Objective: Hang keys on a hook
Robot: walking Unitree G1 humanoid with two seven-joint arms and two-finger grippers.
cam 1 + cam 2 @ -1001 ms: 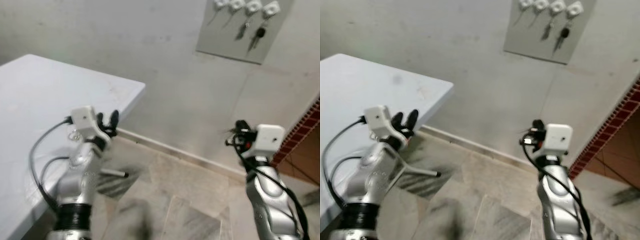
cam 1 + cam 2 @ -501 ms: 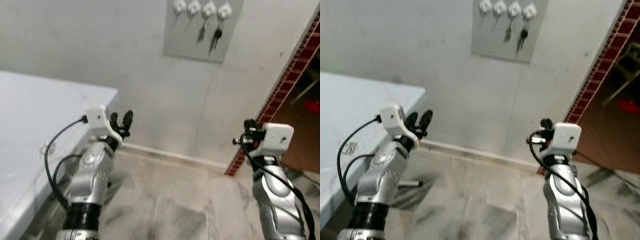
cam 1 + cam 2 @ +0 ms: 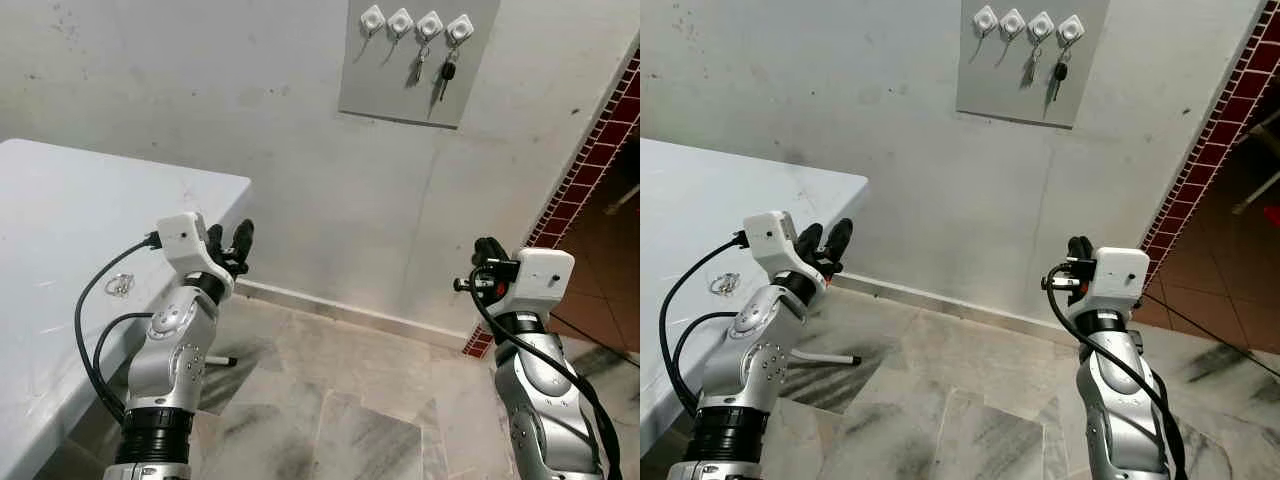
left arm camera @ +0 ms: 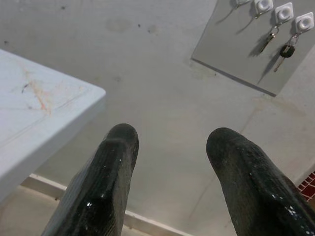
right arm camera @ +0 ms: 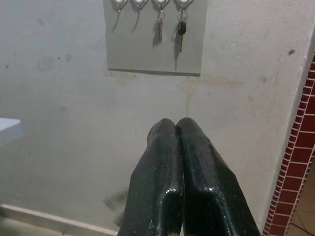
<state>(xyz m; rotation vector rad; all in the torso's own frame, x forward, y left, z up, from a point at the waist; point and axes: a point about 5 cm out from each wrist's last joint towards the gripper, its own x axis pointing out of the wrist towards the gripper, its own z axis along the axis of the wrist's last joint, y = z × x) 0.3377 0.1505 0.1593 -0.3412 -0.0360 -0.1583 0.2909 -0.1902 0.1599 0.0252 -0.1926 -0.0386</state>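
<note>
A grey hook board [image 3: 393, 78] hangs high on the wall with a row of white hooks [image 3: 372, 18]. A silver key [image 3: 421, 64] and a black-headed key [image 3: 446, 73] hang from the two right hooks; the two left hooks are bare. A small key ring [image 3: 120, 285] lies on the white table [image 3: 60, 210] at my left. My left gripper [image 3: 228, 242] is raised beside the table corner, open and holding nothing [image 4: 172, 142]. My right gripper [image 3: 483, 252] is raised at the right, its fingers pressed together on a key. Both are well below the board.
A plain plastered wall stands ahead with a skirting strip [image 3: 340, 310] at the floor. A red tiled wall edge [image 3: 580, 170] rises on the right beside an opening. Marble floor tiles [image 3: 340, 420] lie between me and the wall. A table leg [image 3: 825, 357] shows below the table.
The whole picture has swung and steadied as the camera moved, and the blur is gone. The board and table sit differently in frame. Both arms hold the same raised pose.
</note>
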